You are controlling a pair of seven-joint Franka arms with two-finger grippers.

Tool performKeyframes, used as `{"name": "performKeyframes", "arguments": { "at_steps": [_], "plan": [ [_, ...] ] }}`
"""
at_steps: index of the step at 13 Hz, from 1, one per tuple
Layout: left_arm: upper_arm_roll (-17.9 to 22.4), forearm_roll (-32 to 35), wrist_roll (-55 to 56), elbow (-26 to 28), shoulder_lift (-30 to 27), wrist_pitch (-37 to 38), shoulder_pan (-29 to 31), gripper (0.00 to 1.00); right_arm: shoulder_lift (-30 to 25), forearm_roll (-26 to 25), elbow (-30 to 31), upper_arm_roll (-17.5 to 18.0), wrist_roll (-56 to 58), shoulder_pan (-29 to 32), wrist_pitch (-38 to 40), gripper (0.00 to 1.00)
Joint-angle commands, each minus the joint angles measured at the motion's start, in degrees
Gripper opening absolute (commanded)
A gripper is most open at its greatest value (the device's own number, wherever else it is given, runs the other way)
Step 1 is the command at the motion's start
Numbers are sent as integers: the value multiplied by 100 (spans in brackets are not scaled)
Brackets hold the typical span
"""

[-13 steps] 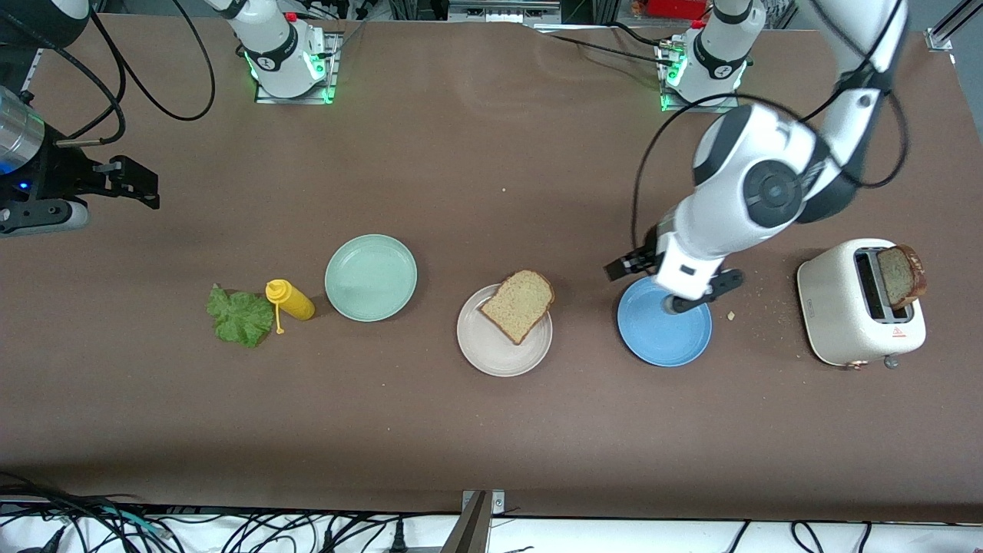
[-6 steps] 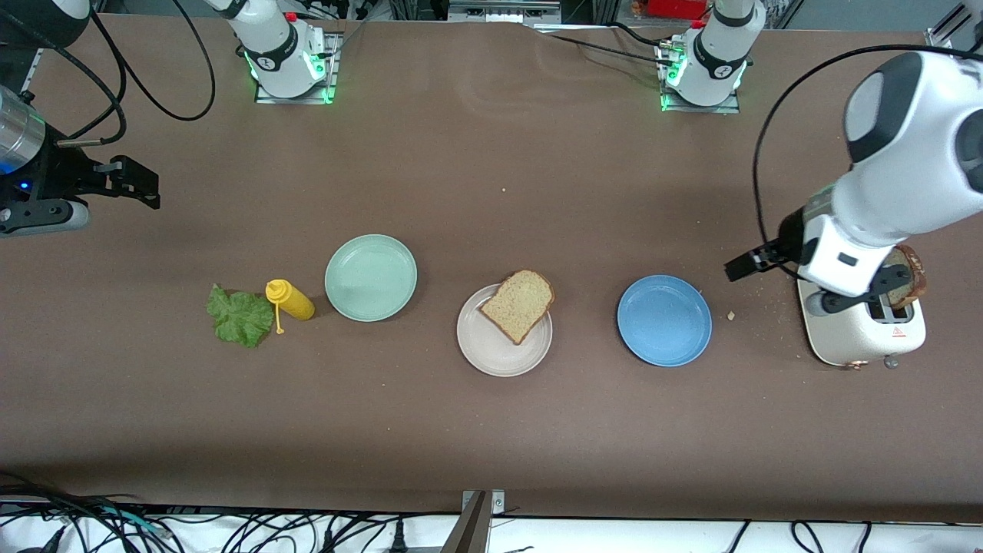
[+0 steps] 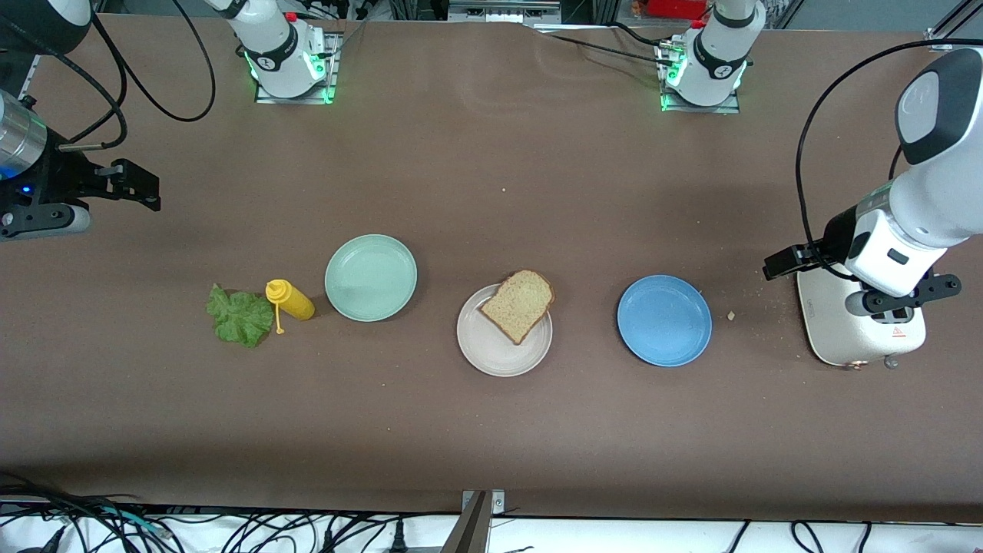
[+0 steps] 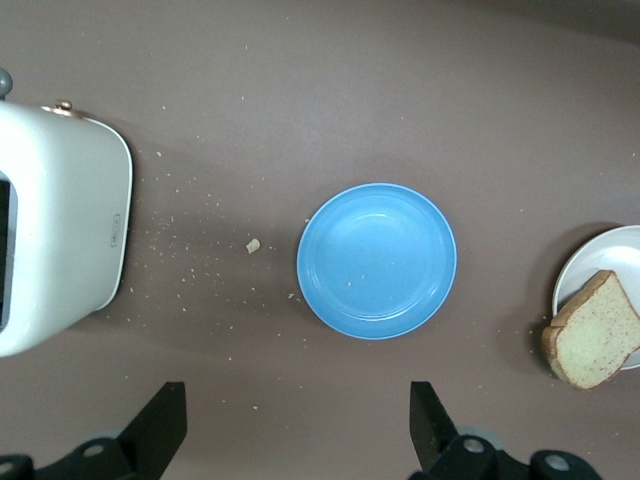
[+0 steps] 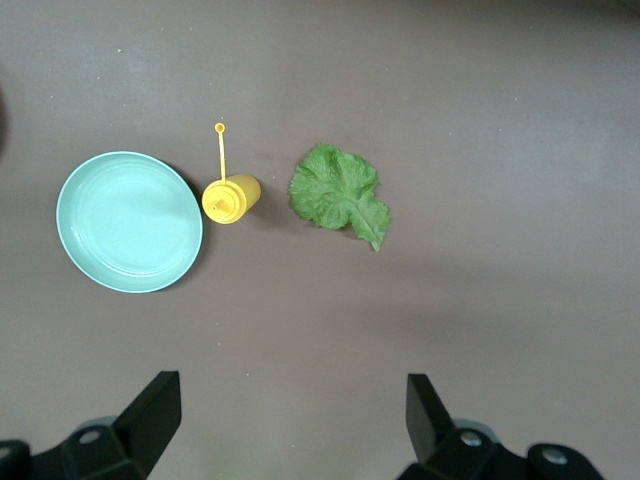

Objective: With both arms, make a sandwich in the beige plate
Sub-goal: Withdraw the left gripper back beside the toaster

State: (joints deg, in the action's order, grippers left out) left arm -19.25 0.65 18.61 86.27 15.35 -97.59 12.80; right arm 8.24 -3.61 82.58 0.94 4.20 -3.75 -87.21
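Sandwich bread [image 3: 518, 305] is lying alone on the beige plate [image 3: 491, 355], frame centre. Left gripper [image 4: 298, 432], spread empty near the toaster [image 3: 841, 338] at frame right, should stay up high; right gripper [image 5: 285, 425], also spread, waits.

Both pincers [image 4: 295, 430] [image 5: 290, 425] spread, empty.

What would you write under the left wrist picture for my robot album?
The open left gripper hangs above the table near a blue plate, a white toaster and bread on the beige plate.

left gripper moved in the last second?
Yes. The left gripper has swung from over the blue plate toward the left arm's end of the table and now hangs near the toaster, jaws open and empty.
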Motion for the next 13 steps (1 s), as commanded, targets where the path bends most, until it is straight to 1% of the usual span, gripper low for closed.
{"name": "performKeyframes", "arguments": {
  "at_steps": [1,4,5,7,9,13],
  "plan": [
    [-61,181,-314,100,-84,38,100,98,-6,-61,-5,3,-95,15,11,100],
    [-61,172,-323,100,-84,55,100,99,46,-113,-5,-15,-86,50,-33,100],
    [-61,172,-340,100,-84,56,100,99,151,-96,-5,-24,-86,67,-129,100],
    [-70,172,-341,100,-67,56,100,99,187,-78,-5,-15,-103,33,-305,100],
    [-70,172,-341,100,-58,64,100,99,152,9,21,-24,133,67,-236,100],
    [-79,172,-341,100,-49,82,91,99,257,18,4,29,370,-100,-262,100]
  ]
}}
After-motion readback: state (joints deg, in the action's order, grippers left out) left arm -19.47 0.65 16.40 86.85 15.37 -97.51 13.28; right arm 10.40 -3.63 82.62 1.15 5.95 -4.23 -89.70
